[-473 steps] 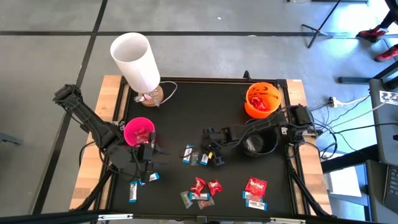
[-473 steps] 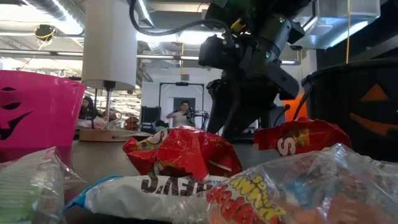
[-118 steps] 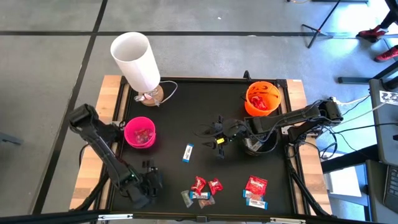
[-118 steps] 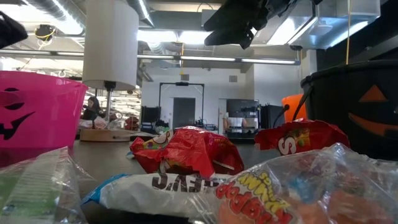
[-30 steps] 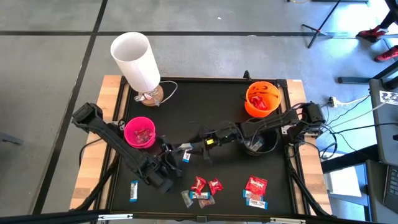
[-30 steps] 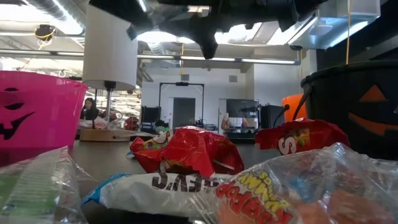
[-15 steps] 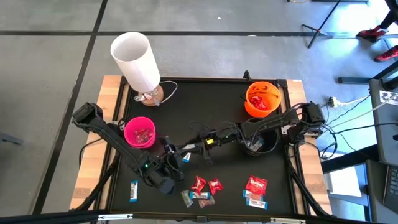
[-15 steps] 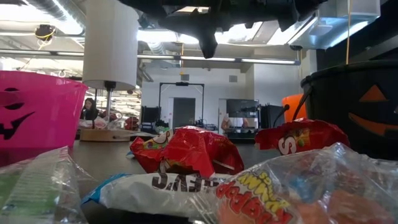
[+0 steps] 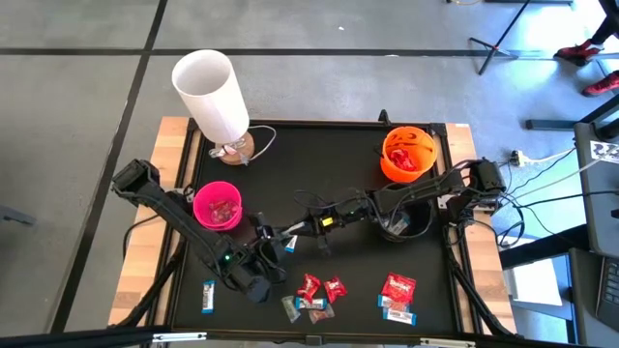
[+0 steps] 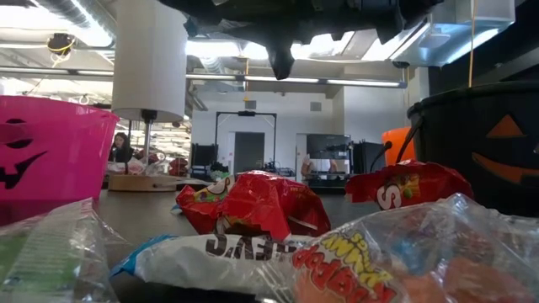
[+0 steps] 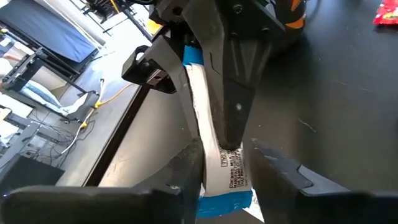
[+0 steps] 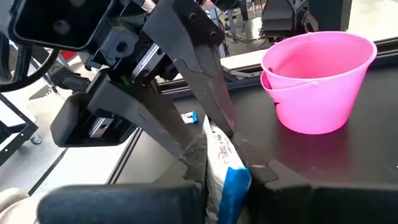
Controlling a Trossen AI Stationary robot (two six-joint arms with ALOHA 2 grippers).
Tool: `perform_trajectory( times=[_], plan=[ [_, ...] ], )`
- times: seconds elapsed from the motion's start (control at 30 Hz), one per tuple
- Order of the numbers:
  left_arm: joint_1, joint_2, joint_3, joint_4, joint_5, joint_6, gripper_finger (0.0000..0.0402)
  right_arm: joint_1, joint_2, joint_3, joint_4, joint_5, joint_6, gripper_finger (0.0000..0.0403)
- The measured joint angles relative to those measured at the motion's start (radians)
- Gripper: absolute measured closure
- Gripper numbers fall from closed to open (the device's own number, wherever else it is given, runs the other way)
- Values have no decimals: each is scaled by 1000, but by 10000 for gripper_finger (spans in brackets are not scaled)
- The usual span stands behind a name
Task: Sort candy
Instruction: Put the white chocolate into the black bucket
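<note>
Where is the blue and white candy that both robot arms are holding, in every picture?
High view: the blue-and-white candy sits mid-table, between the left tool and right tool.
Low view: not in it.
Left wrist view: centre, candy pinched by both tools.
Right wrist view: bottom centre.
Shared landmark: the pink bowl, also in the right wrist view.

Colour key. Surface (image 9: pixel 319 164): black, edged in pale wood. Bowls: pink (image 9: pixel 217 207), orange (image 9: pixel 407 154) with a black face pattern, black (image 10: pixel 484 143) with an orange face. Lampshade (image 9: pixel 210 94): white. Candy held between both dark tools: white wrapper with blue ends (image 11: pixel 217 163). Other candy: shiny red wrappers (image 9: pixel 398 287), silvery ones (image 9: pixel 289 308), blue-and-white (image 9: pixel 208 296).
</note>
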Motion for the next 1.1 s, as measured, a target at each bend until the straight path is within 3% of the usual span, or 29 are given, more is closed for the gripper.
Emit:
perform_trajectory(
  times=[0.23,0.37,0.53,0.77,1.1],
  plan=[
    [-11,-20,0,-25,20,6,210,-1,-2,0,12,0,5,346],
    [-55,-48,20,-26,-34,10,188,-3,-15,1,9,-2,6,344],
    [-138,-87,27,-38,-116,25,186,-14,-64,1,-46,-8,7,344],
    [-260,-130,27,-43,-128,-5,188,-14,-191,1,-171,-21,-2,343],
    [-375,-133,27,-115,-106,-199,188,-13,-475,1,-599,80,-5,343]
  ],
)
